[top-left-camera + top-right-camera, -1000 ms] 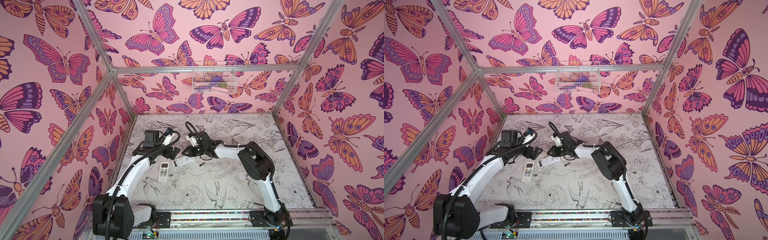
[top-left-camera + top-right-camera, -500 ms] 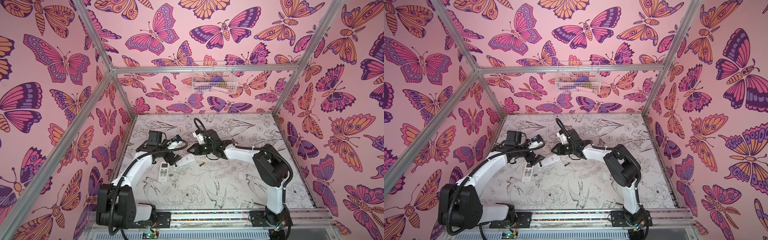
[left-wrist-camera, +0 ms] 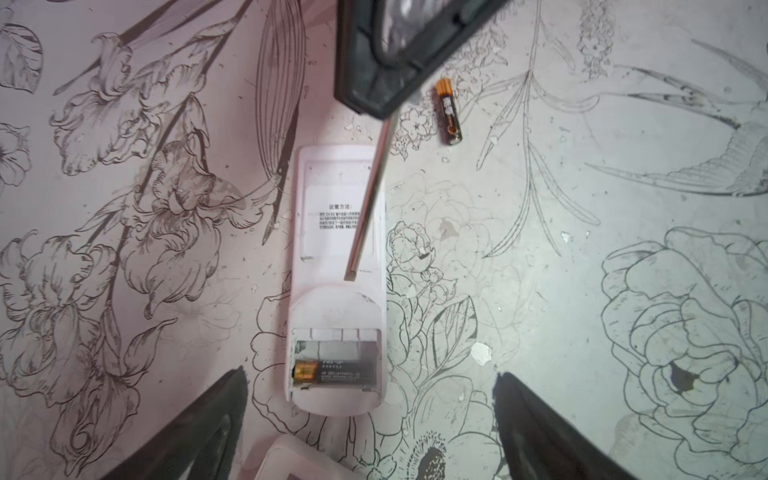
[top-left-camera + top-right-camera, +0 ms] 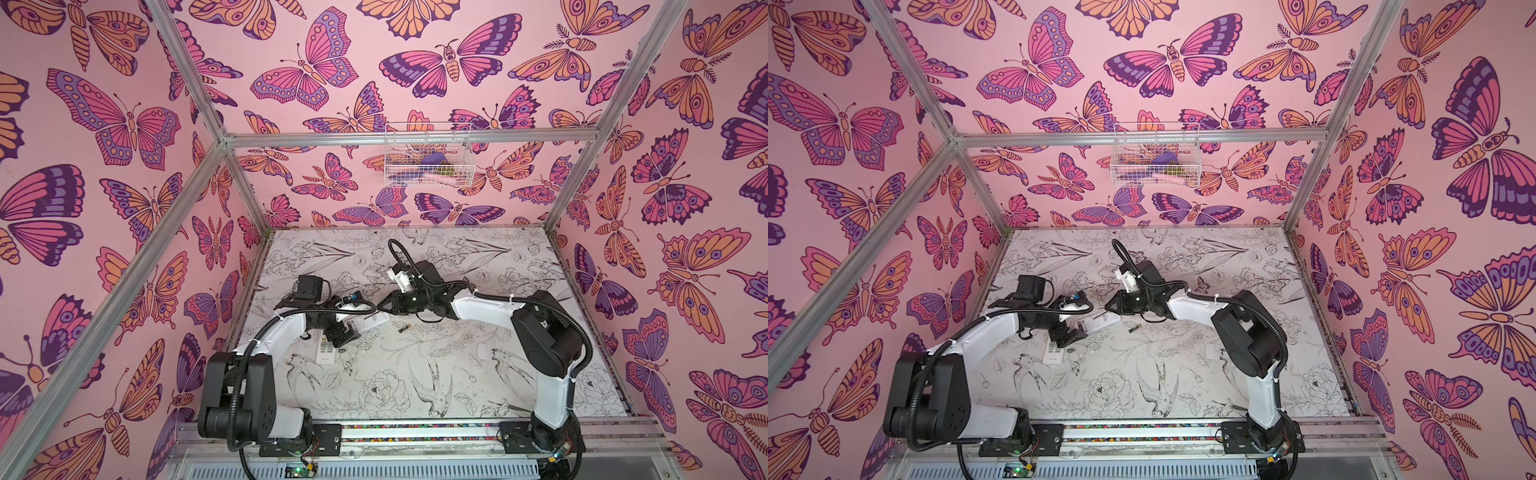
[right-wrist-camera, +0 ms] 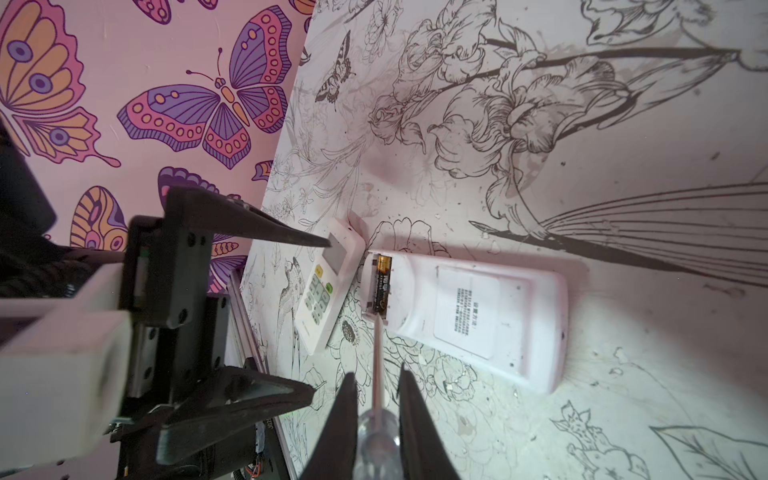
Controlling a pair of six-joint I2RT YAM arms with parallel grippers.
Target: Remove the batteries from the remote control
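A white remote control [image 3: 336, 249] lies face down with its battery bay open. One of the batteries [image 3: 332, 371] sits in the bay, and another [image 3: 449, 112] lies loose on the mat beyond the remote's far end. My left gripper [image 3: 370, 374] hovers open over the bay end, one finger on each side, touching nothing. My right gripper [image 5: 377, 372] is shut on a clear-handled screwdriver [image 5: 378, 432], whose tip hovers above the remote. Both top views show the remote [image 4: 374, 321] [image 4: 1100, 322] between my left gripper [image 4: 345, 332] and right gripper [image 4: 382, 305].
A second white remote [image 5: 322, 291] lies face up beside the bay end, under my left gripper, also seen in a top view [image 4: 326, 353]. A white wire basket [image 4: 428, 160] hangs on the back wall. Pink butterfly walls enclose the flower-printed mat [image 4: 415, 374].
My left gripper has come forward and down over the two remotes, its jaws slightly narrower. The right arm's elbow has swung right while the screwdriver stays at the remote.
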